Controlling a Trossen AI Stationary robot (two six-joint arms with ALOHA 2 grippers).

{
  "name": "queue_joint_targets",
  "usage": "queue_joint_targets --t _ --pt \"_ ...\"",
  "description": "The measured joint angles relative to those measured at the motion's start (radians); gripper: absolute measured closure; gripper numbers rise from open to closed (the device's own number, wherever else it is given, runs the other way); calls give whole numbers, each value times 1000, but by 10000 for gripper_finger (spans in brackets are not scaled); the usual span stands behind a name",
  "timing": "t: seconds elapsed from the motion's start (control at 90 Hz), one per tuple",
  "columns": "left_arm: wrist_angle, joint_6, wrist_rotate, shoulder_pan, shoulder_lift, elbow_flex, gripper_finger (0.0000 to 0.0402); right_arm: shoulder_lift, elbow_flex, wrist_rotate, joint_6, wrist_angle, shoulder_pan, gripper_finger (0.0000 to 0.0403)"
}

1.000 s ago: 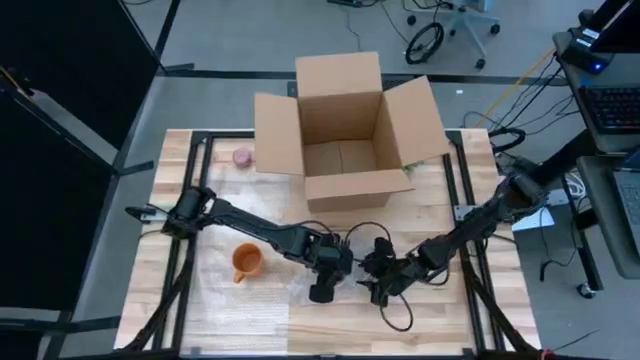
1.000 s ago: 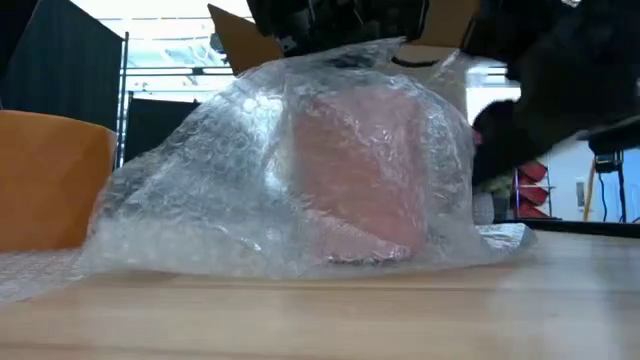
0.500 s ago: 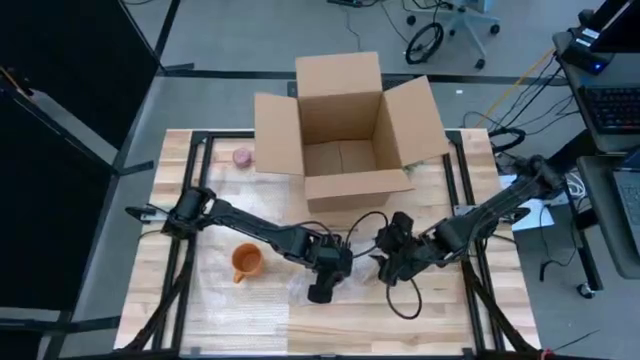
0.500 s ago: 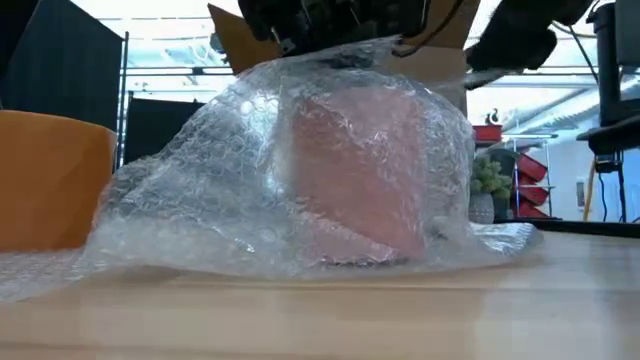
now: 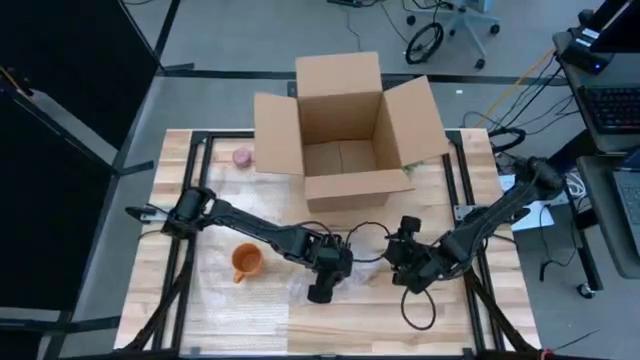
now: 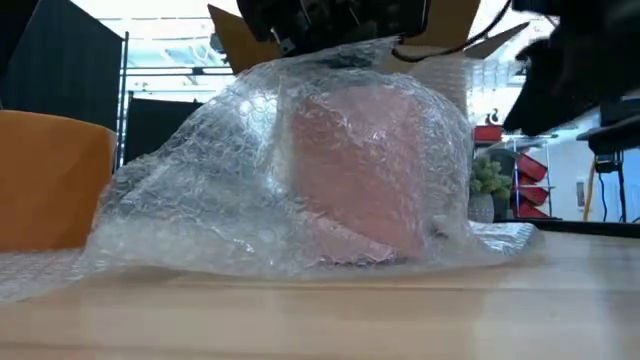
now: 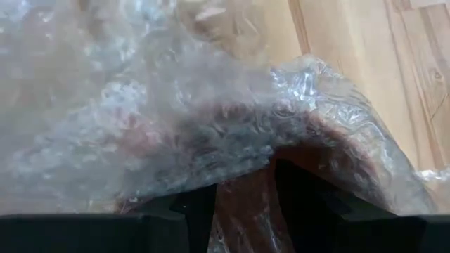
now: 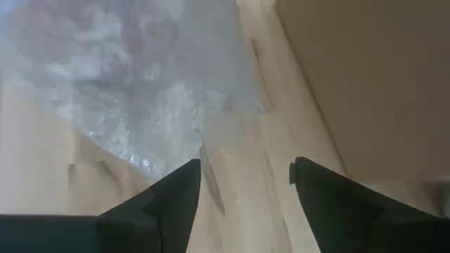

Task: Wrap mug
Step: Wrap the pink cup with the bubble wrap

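Bubble wrap lies draped over a pink mug near the middle front of the worktop, covering it like a loose tent whose edges spread flat on the wood. The left pincer sits on top of the bundle; its wrist view shows both dark fingers clenched on the wrap and the mug beneath, pressing the film against the pink side.

The right pincer has changed most. A second ago it was low beside the bundle, just right of the left pincer; half a second ago it had pulled off toward the box; now it hangs a little farther right, apart from the bundle, with its fingers spread wide and nothing between them. Its wrist view looks down at bare wood, a trailing edge of wrap and the box's brown wall.

That retreat suggests one fold has just been laid and let go, with the left arm pinning it. The wrap looks loose at the base, so the job seems only partly done; tucking the free edges under would likely come next.

An orange mug stands unwrapped to the left.
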Motion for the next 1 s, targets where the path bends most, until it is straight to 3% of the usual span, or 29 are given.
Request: queue_joint_targets --t 0.144,0.311,0.411,0.578,0.767,1.0 --pt "2 -1 0 0 1 0 265 0 -101 103 -193 331 -18 188" --pt "3 -2 0 0 1 0 265 0 -104 9 -381 569 -46 198" --pt "4 -8 0 1 1 0 265 -16 -75 -14 -354 541 -45 248" --pt "4 -8 0 2 1 0 265 -23 15 -181 -326 540 -42 385" --pt "8 -6 0 2 1 0 265 42 124 -231 -346 524 -43 400" --pt "33 -7 0 3 2 -1 266 156 139 -258 -290 529 -72 403"
